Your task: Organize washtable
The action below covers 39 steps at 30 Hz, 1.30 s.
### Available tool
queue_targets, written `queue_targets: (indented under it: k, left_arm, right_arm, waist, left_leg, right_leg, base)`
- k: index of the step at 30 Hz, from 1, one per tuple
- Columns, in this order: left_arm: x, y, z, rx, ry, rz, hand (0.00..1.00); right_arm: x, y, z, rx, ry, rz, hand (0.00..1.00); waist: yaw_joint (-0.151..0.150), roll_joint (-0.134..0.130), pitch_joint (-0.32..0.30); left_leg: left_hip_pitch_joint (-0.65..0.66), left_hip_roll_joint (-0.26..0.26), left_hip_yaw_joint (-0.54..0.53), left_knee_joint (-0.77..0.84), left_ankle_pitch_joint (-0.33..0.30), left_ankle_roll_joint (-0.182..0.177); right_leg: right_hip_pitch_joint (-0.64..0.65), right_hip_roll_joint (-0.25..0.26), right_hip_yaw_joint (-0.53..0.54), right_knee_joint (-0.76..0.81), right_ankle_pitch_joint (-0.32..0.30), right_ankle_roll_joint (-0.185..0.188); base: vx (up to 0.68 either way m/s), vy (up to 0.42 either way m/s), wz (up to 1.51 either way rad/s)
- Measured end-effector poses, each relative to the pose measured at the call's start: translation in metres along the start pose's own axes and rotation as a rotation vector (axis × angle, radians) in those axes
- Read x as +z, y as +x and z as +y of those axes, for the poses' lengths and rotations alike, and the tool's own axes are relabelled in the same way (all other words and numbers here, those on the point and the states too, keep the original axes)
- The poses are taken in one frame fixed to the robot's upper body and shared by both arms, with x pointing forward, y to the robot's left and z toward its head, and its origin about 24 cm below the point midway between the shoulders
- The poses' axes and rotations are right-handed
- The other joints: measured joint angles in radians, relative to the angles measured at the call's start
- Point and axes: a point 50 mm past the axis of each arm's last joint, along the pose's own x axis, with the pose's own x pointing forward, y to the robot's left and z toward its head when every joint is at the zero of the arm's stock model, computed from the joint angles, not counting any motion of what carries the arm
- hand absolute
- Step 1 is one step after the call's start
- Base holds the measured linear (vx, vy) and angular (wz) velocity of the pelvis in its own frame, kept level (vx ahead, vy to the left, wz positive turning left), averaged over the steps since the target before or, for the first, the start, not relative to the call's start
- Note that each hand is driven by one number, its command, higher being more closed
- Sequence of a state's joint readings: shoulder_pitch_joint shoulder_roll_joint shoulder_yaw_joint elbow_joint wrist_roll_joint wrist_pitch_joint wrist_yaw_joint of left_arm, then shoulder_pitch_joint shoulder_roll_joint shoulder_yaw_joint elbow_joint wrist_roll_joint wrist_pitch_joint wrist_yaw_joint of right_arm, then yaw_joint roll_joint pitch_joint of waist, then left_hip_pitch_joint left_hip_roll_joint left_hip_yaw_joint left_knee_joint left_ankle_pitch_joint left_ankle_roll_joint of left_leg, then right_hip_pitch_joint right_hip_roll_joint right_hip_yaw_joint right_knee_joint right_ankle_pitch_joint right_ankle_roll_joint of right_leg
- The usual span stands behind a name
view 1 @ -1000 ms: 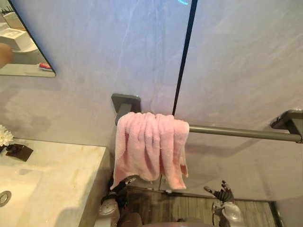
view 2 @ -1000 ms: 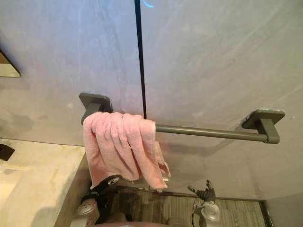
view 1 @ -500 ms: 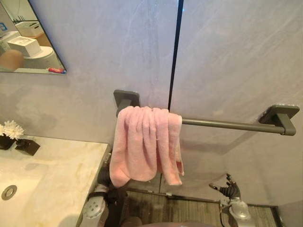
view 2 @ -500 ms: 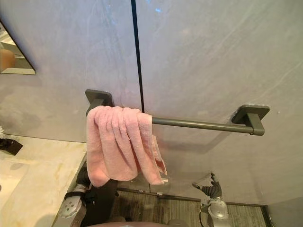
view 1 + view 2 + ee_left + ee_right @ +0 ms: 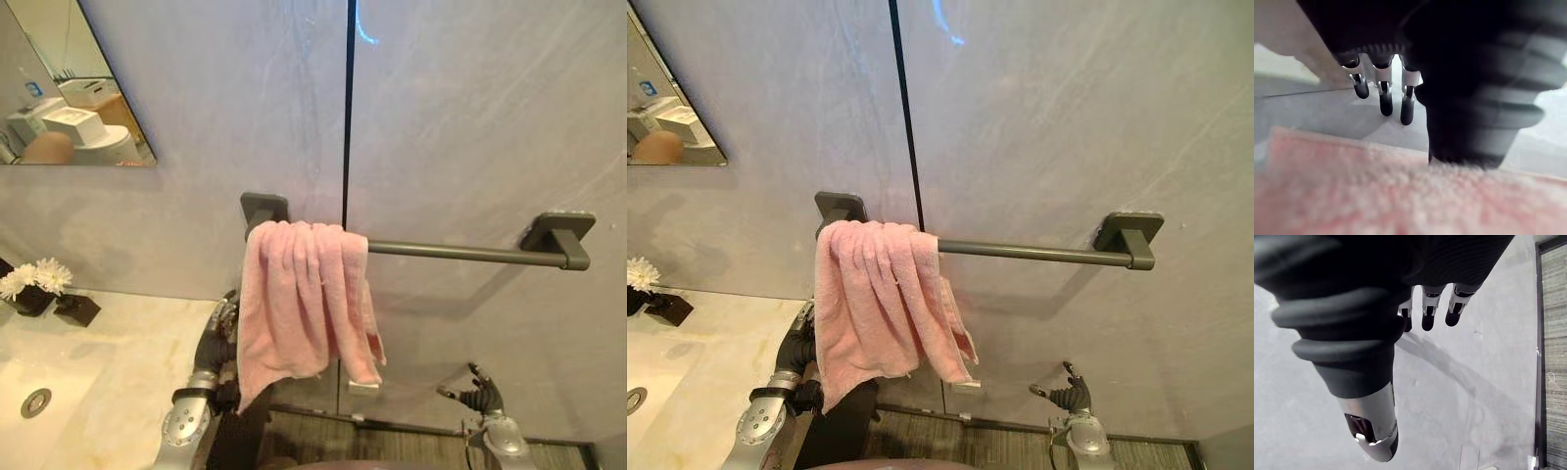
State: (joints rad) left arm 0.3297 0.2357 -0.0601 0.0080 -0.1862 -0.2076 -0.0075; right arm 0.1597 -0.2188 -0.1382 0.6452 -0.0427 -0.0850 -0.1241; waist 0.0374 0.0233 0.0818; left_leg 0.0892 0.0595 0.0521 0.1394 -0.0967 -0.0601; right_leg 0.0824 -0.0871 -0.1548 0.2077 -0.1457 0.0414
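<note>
My left hand (image 5: 217,328), loose and empty, sits beside the bunched towel (image 5: 304,294); plan: pinch its near edge, spread it evenly along the rail (image 5: 460,253).

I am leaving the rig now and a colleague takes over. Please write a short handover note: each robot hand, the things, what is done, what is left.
Left robot hand: open, fingers straight, up by the left edge of the pink towel, no grip.
Right robot hand: open, idle, hanging low.
The pink towel hangs bunched at the left end of the towel bar.
Done: the towel is on the bar.
Left: probably spreading it along the bar; the countertop may need tidying.
</note>
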Motion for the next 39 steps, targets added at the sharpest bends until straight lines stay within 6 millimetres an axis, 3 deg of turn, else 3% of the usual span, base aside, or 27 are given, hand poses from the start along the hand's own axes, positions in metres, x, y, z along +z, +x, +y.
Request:
queue_targets:
  k: [6,11,12,20,27,34,39]
  left_arm:
    - [-0.001,0.0,-0.003,-0.046,0.018,0.007,0.0]
    - [-0.004,-0.002,-0.008,-0.097,0.046,0.029,0.0]
    - [-0.005,-0.002,-0.008,-0.104,0.046,0.031,1.0]
    - [-0.007,-0.004,-0.014,-0.182,0.09,0.047,1.0]
    - [-0.008,-0.003,-0.013,-0.184,0.112,0.051,1.0]
    - [0.001,0.015,-0.016,-0.226,0.152,0.011,1.0]
    - [-0.001,0.019,-0.02,-0.254,0.164,0.016,1.0]
  right_arm:
    - [0.0,0.0,-0.002,-0.002,-0.007,-0.001,0.0]
    - [0.003,0.001,0.0,0.008,-0.018,-0.01,0.0]
    - [0.003,0.002,0.001,0.012,-0.023,-0.012,0.0]
    - [0.013,0.004,-0.001,0.031,-0.036,-0.049,0.0]
    - [0.046,-0.007,0.001,0.09,-0.052,-0.22,0.0]
    - [0.08,-0.035,0.014,0.444,-0.177,-0.398,0.0]
    - [0.116,-0.057,0.043,0.758,-0.216,-0.553,0.0]
  waist:
    - [-0.002,0.003,-0.002]
    - [-0.024,0.003,-0.002]
    - [-0.025,0.003,-0.002]
    - [-0.029,0.008,-0.001]
    - [-0.063,0.012,0.004]
    - [-0.067,0.001,0.01]
    - [-0.065,-0.002,0.006]
  left_leg:
    - [0.007,-0.007,-0.003,-0.003,0.005,0.005]
    - [0.025,-0.01,-0.007,-0.03,0.017,0.008]
    - [0.027,-0.01,-0.006,-0.035,0.019,0.009]
    - [0.04,-0.009,0.013,-0.048,0.02,0.009]
    - [0.055,-0.007,0.032,-0.062,0.02,0.009]
    - [0.063,0.003,0.06,-0.071,0.016,0.013]
    - [0.063,0.005,0.064,-0.067,0.018,0.01]
  right_leg:
    - [0.004,-0.003,0.002,-0.004,0.004,0.002]
    - [0.025,-0.002,-0.002,-0.036,0.018,0.005]
    - [0.025,-0.002,-0.001,-0.037,0.019,0.004]
    - [0.025,0.003,0.023,-0.046,0.025,0.003]
    - [0.03,0.009,0.049,-0.071,0.042,0.005]
    - [0.032,0.018,0.075,-0.07,0.041,0.005]
    - [0.019,0.021,0.081,-0.065,0.042,0.005]
  base:
    - [0.0,0.001,0.01]
    - [0.0,0.002,0.02]
    - [-0.01,0.003,-0.04]
    - [-0.01,0.005,-0.09]
    - [0.0,0.011,-0.11]
    - [-0.03,-0.002,-0.1]
    - [0.01,-0.002,-0.02]
